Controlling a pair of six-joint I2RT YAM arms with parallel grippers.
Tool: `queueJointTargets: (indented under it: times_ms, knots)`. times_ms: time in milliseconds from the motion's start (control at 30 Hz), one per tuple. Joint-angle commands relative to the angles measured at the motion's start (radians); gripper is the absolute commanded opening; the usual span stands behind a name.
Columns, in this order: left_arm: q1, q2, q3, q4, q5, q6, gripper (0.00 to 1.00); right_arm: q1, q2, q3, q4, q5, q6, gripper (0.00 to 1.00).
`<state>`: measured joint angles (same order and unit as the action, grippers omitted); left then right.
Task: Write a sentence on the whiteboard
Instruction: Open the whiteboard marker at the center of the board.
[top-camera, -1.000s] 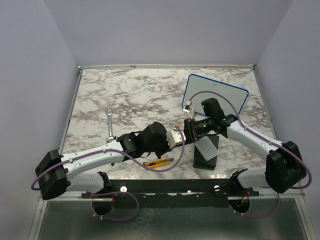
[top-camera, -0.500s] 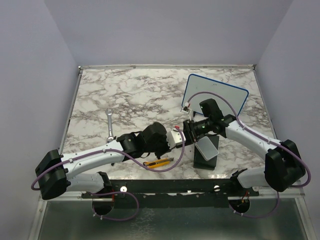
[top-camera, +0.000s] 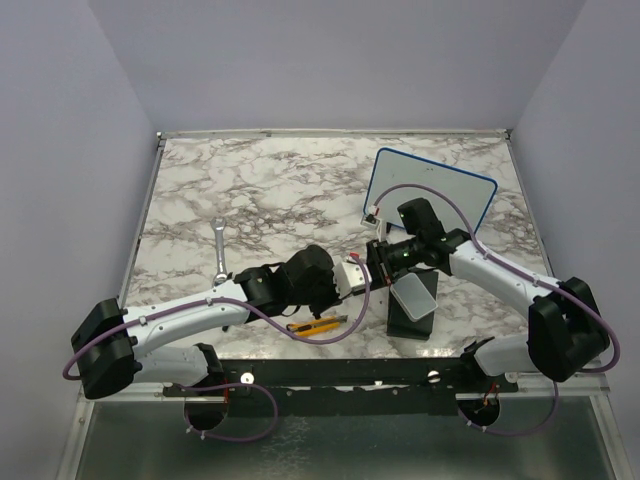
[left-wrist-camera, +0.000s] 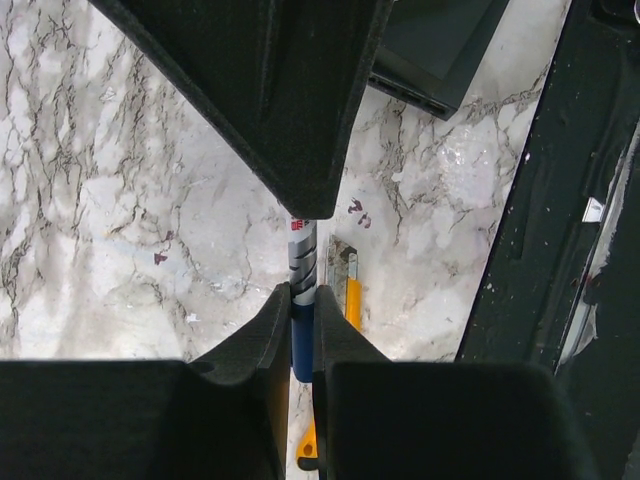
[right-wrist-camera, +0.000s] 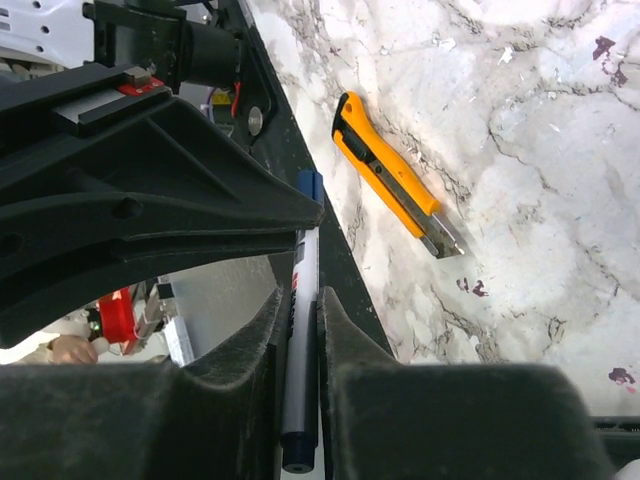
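Observation:
The whiteboard (top-camera: 432, 188), white with a thin blue frame, leans at the back right, and its face looks blank; the sentence is out of view. A marker (right-wrist-camera: 303, 300) hangs level in the air between the two arms over the table's front middle. My left gripper (top-camera: 357, 276) (left-wrist-camera: 302, 300) is shut on the marker's blue cap (left-wrist-camera: 302, 340). My right gripper (top-camera: 379, 261) (right-wrist-camera: 300, 310) faces it, shut on the pale barrel with the dark butt end sticking out behind the pads. The two sets of fingertips almost touch.
A yellow utility knife (top-camera: 318, 325) (right-wrist-camera: 395, 185) lies on the marble just under the marker. A steel wrench (top-camera: 221, 250) lies at the left. A pale grey rounded box (top-camera: 412, 297) sits on a black block (top-camera: 415, 322) beside the right arm. The black front rail (left-wrist-camera: 560, 230) runs along the near edge.
My right gripper's jaws have closed from partly open onto the marker barrel, and that arm has hardly moved. The left arm has stayed still.

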<state>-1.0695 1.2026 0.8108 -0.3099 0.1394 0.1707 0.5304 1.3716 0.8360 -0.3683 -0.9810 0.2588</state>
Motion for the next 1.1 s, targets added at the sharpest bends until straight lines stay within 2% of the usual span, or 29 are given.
queueJointTargets:
  times_ms: [0, 33, 67, 100, 167, 267, 300, 433, 533, 667, 733, 833, 900, 1067]
  knots:
    - [-0.006, 0.012, 0.021, -0.004, 0.014, 0.011, 0.0, 0.011, 0.0, -0.001, 0.006, 0.015, 0.004, 0.08]
    - [-0.006, 0.012, 0.022, -0.004, 0.012, 0.009, 0.0, 0.011, -0.005, -0.001, 0.014, 0.024, 0.009, 0.03]
    - [-0.006, 0.012, 0.023, -0.004, 0.004, 0.004, 0.07, 0.011, -0.012, -0.004, 0.022, 0.033, 0.014, 0.01]
    - [-0.006, 0.012, 0.025, -0.004, -0.023, -0.006, 0.24, 0.011, -0.021, -0.006, 0.03, 0.048, 0.02, 0.0]
    - [-0.004, -0.001, 0.025, -0.004, -0.096, -0.031, 0.53, 0.011, -0.047, -0.012, 0.044, 0.1, 0.031, 0.0]
    - [0.013, -0.048, 0.018, 0.02, -0.17, -0.058, 0.83, 0.011, -0.11, -0.027, 0.092, 0.231, 0.069, 0.0]
    - [0.031, -0.066, 0.021, 0.03, -0.178, -0.076, 0.87, 0.011, -0.134, -0.037, 0.117, 0.269, 0.085, 0.0]
    - [0.126, -0.141, 0.028, 0.119, -0.157, -0.194, 0.93, 0.011, -0.238, -0.094, 0.261, 0.45, 0.17, 0.0]
    - [0.206, -0.189, 0.008, 0.231, -0.158, -0.357, 0.94, 0.011, -0.313, -0.149, 0.374, 0.562, 0.218, 0.0]
    - [0.287, -0.242, -0.065, 0.441, -0.245, -0.683, 0.98, 0.014, -0.412, -0.246, 0.571, 0.692, 0.237, 0.0]
    - [0.324, -0.246, -0.106, 0.521, -0.297, -0.942, 0.99, 0.021, -0.453, -0.29, 0.664, 0.751, 0.233, 0.0]
    - [0.352, -0.228, -0.184, 0.704, -0.304, -1.177, 0.99, 0.034, -0.49, -0.35, 0.794, 0.812, 0.226, 0.0]
    - [0.355, -0.202, -0.204, 0.772, -0.316, -1.28, 0.98, 0.048, -0.489, -0.359, 0.842, 0.846, 0.22, 0.0]
    - [0.355, -0.158, -0.219, 0.852, -0.343, -1.443, 0.87, 0.114, -0.467, -0.358, 0.903, 0.945, 0.172, 0.0]
